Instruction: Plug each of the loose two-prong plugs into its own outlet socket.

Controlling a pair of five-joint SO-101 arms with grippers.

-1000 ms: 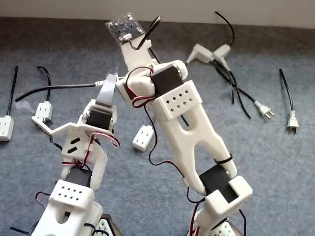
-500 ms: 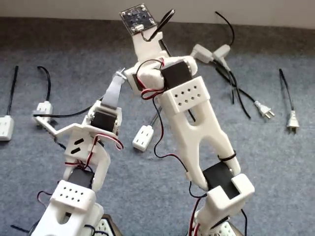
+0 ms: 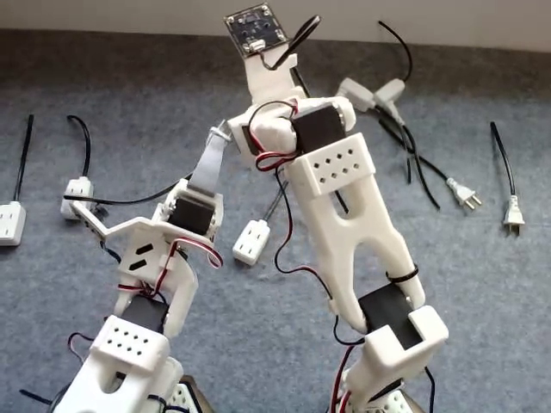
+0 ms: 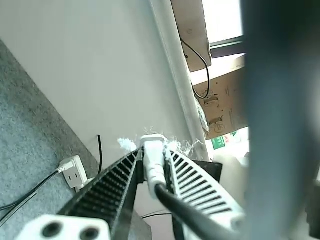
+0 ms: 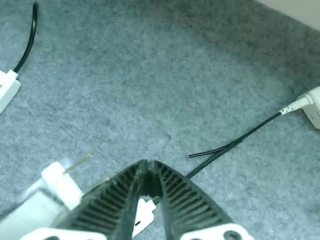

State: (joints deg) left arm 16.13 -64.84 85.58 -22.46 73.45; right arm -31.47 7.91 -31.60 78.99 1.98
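At the far left edge of the high view a white socket block [image 3: 9, 222] lies on the grey mat [image 3: 448, 292]. Just right of it is a second socket [image 3: 77, 194] with a black lead. The left arm rises from the lower left of the frame. Its left gripper [image 4: 152, 151] is clamped on a white plug [image 4: 154, 167], with the black cord [image 4: 186, 216] trailing out behind the fingers. The plug is held up off the mat and angled toward the wall at the top of the frame. Near the centre lies a third socket [image 3: 251, 242], beside the right arm. The right gripper [image 5: 145, 169] hovers over the mat with its fingertips together; whether they pinch anything cannot be told. At the right edge lie a loose plug [image 3: 467, 197] and a second loose plug [image 3: 512, 215], well apart from every socket.

The step in hand looks to be carrying the held plug to a socket. To do it well, the wrist should tip down until the prongs square up with the slots. The push should then go straight in, with slack in the cord. The socket will likely slide on the mat unless the other gripper steadies it.
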